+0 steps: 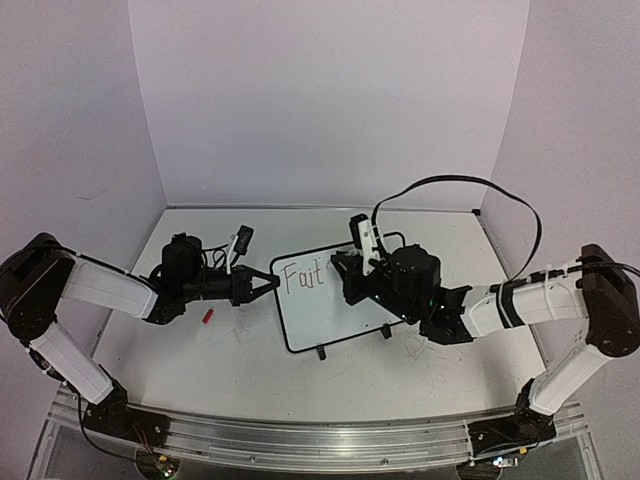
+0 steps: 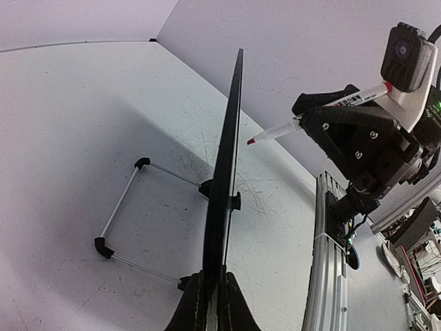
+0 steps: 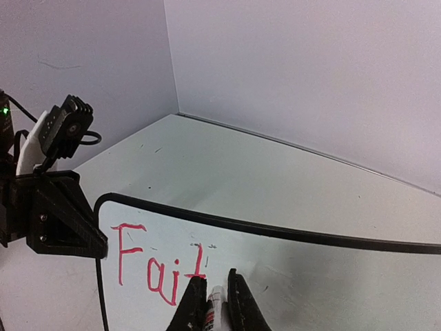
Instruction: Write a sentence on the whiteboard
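Observation:
The whiteboard (image 1: 330,312) stands tilted in the middle of the table, with red letters "Fait" (image 1: 303,275) at its upper left. My left gripper (image 1: 268,284) is shut on the board's left edge; the left wrist view shows the board edge-on (image 2: 231,138) between the fingers (image 2: 238,303). My right gripper (image 1: 346,272) is shut on a red marker (image 3: 215,307), whose tip sits by the foot of the "t" (image 3: 200,258). From the left wrist view the marker (image 2: 279,129) points its red tip at the board face. The left gripper (image 3: 96,243) shows at the board's left edge.
A small red cap (image 1: 208,316) lies on the table left of the board. The board's wire stand (image 2: 124,210) rests behind it. Purple walls close in the back and sides. A metal rail (image 1: 300,440) runs along the near edge. A black cable (image 1: 450,182) loops above the right arm.

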Robot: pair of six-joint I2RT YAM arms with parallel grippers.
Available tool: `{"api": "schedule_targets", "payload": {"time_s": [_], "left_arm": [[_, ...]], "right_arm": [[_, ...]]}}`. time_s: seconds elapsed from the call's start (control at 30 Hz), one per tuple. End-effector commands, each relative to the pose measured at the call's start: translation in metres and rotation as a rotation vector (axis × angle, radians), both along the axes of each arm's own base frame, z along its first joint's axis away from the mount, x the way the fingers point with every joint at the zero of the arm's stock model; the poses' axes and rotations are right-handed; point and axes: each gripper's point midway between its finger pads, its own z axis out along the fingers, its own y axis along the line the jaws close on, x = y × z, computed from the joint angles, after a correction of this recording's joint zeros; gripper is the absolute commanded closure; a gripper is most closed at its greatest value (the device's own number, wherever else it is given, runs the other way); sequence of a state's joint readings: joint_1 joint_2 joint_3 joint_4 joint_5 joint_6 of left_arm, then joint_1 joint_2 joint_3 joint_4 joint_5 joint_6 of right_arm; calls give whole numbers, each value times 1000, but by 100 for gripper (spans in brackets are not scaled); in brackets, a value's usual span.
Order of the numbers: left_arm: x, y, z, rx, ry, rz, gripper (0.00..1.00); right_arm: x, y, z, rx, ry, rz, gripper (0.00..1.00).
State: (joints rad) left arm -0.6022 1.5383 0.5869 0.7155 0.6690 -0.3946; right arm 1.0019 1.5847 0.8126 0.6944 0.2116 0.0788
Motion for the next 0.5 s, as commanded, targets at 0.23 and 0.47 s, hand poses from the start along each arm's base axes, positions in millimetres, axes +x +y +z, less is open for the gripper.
{"api": "schedule_targets", "payload": {"time_s": [0.23, 0.47], "left_arm": [[2, -3, 22, -30, -70, -4, 100], [2, -3, 24, -32, -74, -9, 100]], "right_arm": [[16, 15, 34, 56, -68, 2, 100], [22, 14, 32, 51, -65, -23, 100]]}}
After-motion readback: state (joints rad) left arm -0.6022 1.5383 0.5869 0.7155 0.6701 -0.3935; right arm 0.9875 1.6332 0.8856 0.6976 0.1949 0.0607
